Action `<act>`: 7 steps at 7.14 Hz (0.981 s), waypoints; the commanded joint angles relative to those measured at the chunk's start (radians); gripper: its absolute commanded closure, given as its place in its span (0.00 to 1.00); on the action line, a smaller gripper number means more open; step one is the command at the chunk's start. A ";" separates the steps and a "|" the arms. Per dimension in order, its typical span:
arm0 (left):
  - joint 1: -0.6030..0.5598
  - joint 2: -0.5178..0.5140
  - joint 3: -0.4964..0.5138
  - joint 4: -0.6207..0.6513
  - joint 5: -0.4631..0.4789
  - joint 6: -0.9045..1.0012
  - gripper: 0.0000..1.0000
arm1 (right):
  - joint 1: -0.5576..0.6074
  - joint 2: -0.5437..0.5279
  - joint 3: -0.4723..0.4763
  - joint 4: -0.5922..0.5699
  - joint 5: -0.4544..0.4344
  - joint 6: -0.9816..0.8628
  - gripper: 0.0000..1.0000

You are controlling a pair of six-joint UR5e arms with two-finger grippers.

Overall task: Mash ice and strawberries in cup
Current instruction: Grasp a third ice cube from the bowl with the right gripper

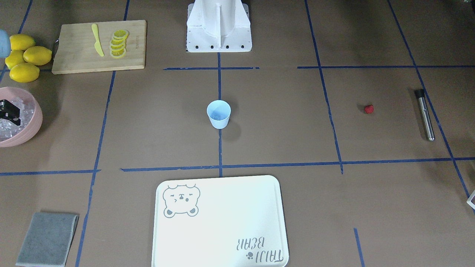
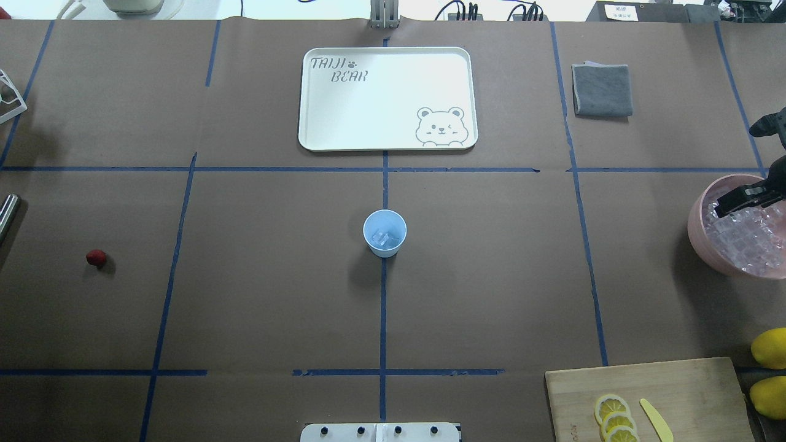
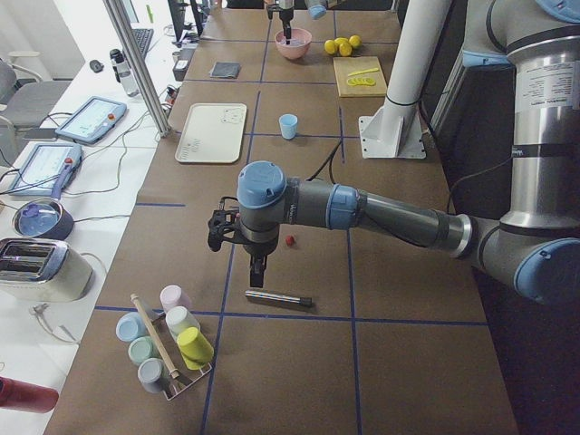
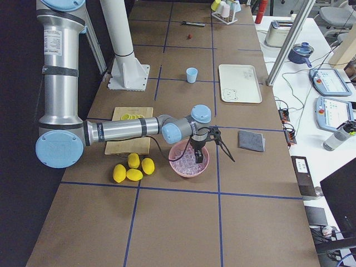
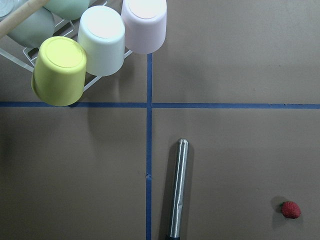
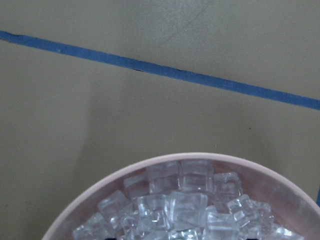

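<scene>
The pale blue cup (image 1: 218, 114) stands upright at the table's centre, with a few ice cubes in it in the overhead view (image 2: 384, 236). The red strawberry (image 1: 368, 109) lies alone on the brown table, on my left side (image 2: 95, 258). More ice (image 2: 746, 242) fills the pink bowl (image 2: 697, 236). My right gripper (image 2: 721, 209) is down among these cubes, and its fingers (image 1: 13, 109) stand wide apart. My left gripper (image 3: 258, 272) hangs above the strawberry (image 3: 289, 240) and a steel rod (image 3: 279, 298). I cannot tell whether the left gripper is open or shut.
The steel rod (image 1: 425, 114) lies beyond the strawberry. A rack of coloured cups (image 5: 102, 40) stands at the table's left end. A white bear tray (image 2: 387, 98), a grey cloth (image 2: 602, 90), a cutting board (image 1: 98, 46) with lemon slices and a yellow knife, and whole lemons (image 1: 26, 55) are on the table.
</scene>
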 commanded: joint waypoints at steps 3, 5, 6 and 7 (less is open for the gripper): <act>0.000 0.000 -0.002 0.000 0.000 0.000 0.00 | -0.003 -0.004 -0.002 -0.009 0.010 -0.005 0.34; 0.000 0.000 -0.002 0.000 0.000 0.000 0.00 | -0.003 -0.002 -0.010 -0.008 0.011 -0.005 0.36; 0.000 0.000 -0.003 0.000 0.000 0.000 0.00 | -0.003 -0.002 -0.016 -0.006 0.011 -0.005 0.36; 0.002 0.000 -0.003 0.000 0.000 -0.002 0.00 | -0.003 -0.001 -0.016 -0.009 0.011 -0.005 0.36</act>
